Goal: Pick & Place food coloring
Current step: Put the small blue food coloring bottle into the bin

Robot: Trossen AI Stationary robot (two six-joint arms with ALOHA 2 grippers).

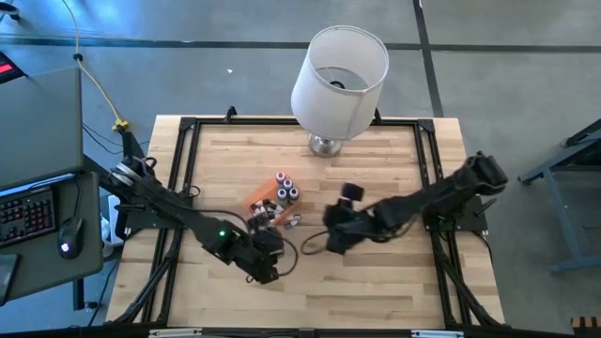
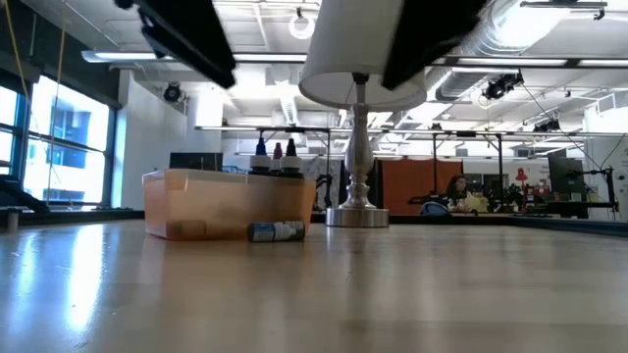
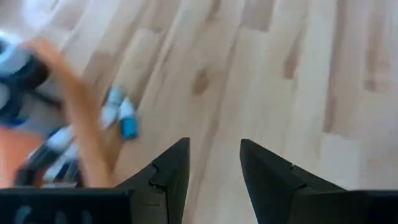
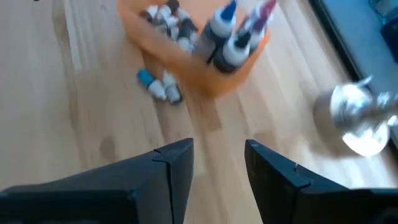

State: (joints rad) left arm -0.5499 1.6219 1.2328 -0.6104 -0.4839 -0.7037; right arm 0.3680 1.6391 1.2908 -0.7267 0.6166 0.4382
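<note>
The orange tray [image 1: 264,199] stands left of the table's middle. It holds four upright dropper bottles [image 1: 285,188] and several small ones lying in it [image 4: 166,20]. Two or three tiny bottles [image 1: 292,222], one with a blue cap [image 4: 145,78], lie on their sides on the wood just outside the tray's near right wall. They also show in the low view [image 2: 276,231] and the left wrist view [image 3: 122,115]. My left gripper [image 3: 214,180] is open and empty above bare wood, near the tray's near side [image 1: 270,246]. My right gripper [image 4: 219,168] is open and empty, right of the loose bottles [image 1: 331,233].
A big white lampshade lamp [image 1: 339,70] stands on its metal base [image 4: 357,118] at the far middle of the table. A black frame [image 1: 188,150] runs along the table's edges. Bare wood lies toward the near edge.
</note>
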